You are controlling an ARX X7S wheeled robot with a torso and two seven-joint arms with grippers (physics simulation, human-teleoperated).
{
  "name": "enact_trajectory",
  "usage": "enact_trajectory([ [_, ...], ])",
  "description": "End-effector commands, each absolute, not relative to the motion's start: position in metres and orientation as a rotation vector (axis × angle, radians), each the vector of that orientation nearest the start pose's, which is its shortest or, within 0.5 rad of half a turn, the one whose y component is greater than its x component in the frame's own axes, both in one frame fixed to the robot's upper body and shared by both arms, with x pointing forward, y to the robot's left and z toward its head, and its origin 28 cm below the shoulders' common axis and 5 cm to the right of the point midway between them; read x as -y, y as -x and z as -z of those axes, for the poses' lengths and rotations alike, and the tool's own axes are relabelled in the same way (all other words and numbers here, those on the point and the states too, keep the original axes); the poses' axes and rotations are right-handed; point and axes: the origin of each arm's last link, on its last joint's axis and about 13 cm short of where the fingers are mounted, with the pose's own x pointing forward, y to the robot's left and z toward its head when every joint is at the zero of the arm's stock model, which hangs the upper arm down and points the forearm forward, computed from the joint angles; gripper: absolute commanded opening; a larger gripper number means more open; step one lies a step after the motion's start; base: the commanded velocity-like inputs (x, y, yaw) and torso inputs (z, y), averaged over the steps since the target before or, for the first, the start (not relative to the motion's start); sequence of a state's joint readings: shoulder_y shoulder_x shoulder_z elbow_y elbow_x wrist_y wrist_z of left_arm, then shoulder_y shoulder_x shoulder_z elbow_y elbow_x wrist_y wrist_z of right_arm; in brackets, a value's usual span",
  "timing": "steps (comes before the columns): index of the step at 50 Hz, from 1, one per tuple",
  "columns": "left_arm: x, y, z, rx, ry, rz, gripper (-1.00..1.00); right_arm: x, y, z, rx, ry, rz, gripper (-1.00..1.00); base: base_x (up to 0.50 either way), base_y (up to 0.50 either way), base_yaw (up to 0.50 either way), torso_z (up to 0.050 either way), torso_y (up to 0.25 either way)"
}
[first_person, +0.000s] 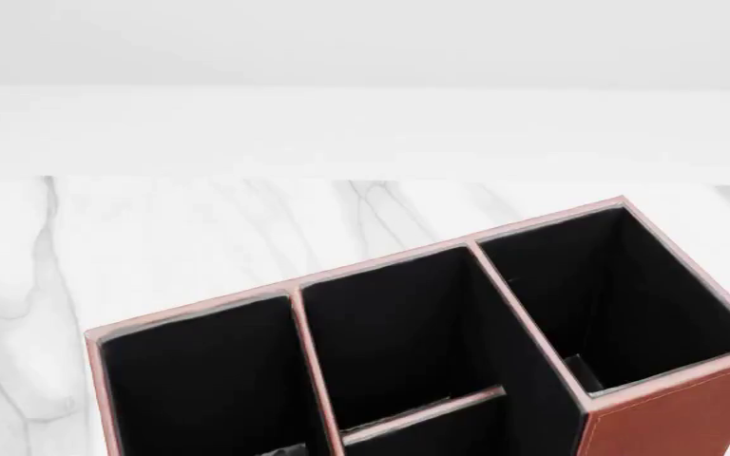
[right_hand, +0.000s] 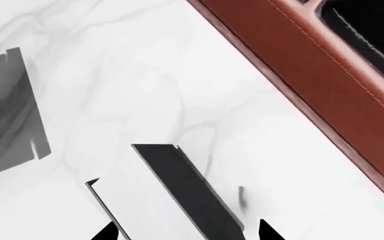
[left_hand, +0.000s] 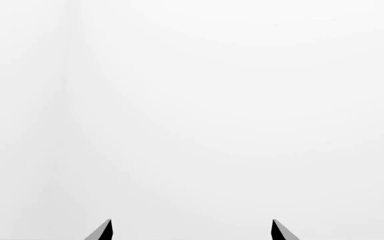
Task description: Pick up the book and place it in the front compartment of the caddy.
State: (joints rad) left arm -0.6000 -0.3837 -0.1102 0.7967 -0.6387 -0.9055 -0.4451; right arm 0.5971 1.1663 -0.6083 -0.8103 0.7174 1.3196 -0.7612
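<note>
The book (right_hand: 172, 200) shows in the right wrist view, with a black cover and a white page edge, on the marble table. My right gripper (right_hand: 185, 232) is open and straddles it, with a small gap on one side. The reddish-brown caddy (right_hand: 312, 65) stands close beside the book. In the head view the caddy (first_person: 669, 418) fills the lower part. Its front compartment (first_person: 391, 342) is the black cell in front of a low pink-edged crossbar (first_person: 422, 413). The book is out of view there. My left gripper (left_hand: 192, 232) is open and empty, facing plain white.
The white marble table (first_person: 213, 228) runs behind and to the left of the caddy, up to a white wall (first_person: 365, 57). Tall undivided cells (first_person: 201, 389) (first_person: 606, 285) flank the front compartment. A grey shadow (right_hand: 5, 110) lies on the table near the book.
</note>
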Motion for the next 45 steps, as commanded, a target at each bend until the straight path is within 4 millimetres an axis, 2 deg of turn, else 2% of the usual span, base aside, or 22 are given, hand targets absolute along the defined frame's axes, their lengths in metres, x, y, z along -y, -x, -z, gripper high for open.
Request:
enact_trajectory([
  [1,-0.249,-0.227,-0.248,0.444,0.055,-0.104,1.00,0.205,-0.183,-0.180,-0.986,0.623,-1.133,1.00,0.00,0.00,0.00,0.000,0.000],
  [23,-0.249,-0.228,-0.248,0.446,0.057,-0.108,1.00,0.200,-0.182,-0.167,-1.008,0.613,-1.168,1.00,0.00,0.00,0.00,0.000,0.000],
  [24,-0.249,-0.228,-0.248,0.445,0.057,-0.108,1.00,0.200,-0.182,-0.167,-1.004,0.617,-1.171,-1.00,0.00,0.00,0.00,0.000,0.000],
  [36,-0.249,-0.228,-0.248,0.445,0.059,-0.107,1.00,0.201,-0.182,-0.169,-0.973,0.624,-1.158,-1.00,0.00,0.00,0.00,0.000,0.000],
  [45,-0.248,-0.227,-0.247,0.443,0.060,-0.105,1.00,0.202,-0.185,-0.186,-0.900,0.626,-1.150,-1.00,0.00,0.00,0.00,0.000,0.000],
])
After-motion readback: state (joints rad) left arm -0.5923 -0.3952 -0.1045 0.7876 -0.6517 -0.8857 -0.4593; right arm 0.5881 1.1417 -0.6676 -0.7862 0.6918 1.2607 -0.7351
